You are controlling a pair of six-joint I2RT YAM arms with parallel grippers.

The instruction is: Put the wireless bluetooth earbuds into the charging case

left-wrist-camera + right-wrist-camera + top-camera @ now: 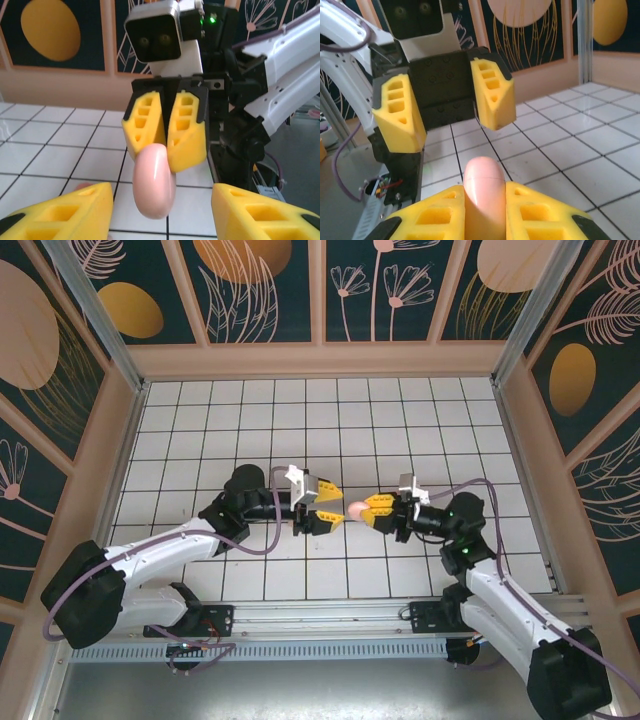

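- The right gripper [485,205] is sitting closest to the right wrist lens, its two yellow fingers pinching the charging case [484,182] from both sides.
- The case is standing on edge between those fingers, its rounded end poking out past the fingertips, with a faint seam running across it.
- The left gripper [447,107] is facing it from just beyond, tilted a little, with its yellow fingers spread wide and gripping nothing.
- In the left wrist view the case is hanging from the tips of the right gripper's fingers, drooping down and slightly to the left, in line with the gap between the left gripper's own spread fingers at the bottom of the frame.
- From the overhead camera the two grippers are meeting nose to nose around the middle of the white tiled table [330,420], with the pink case lying between them: clamped by the right one, and near the left fingertips, though whether it is touching them I cannot tell.
- Both arms are reaching inward from their bases at the near edge.
- Dark floral wall panels [260,285] are enclosing the table on three sides.
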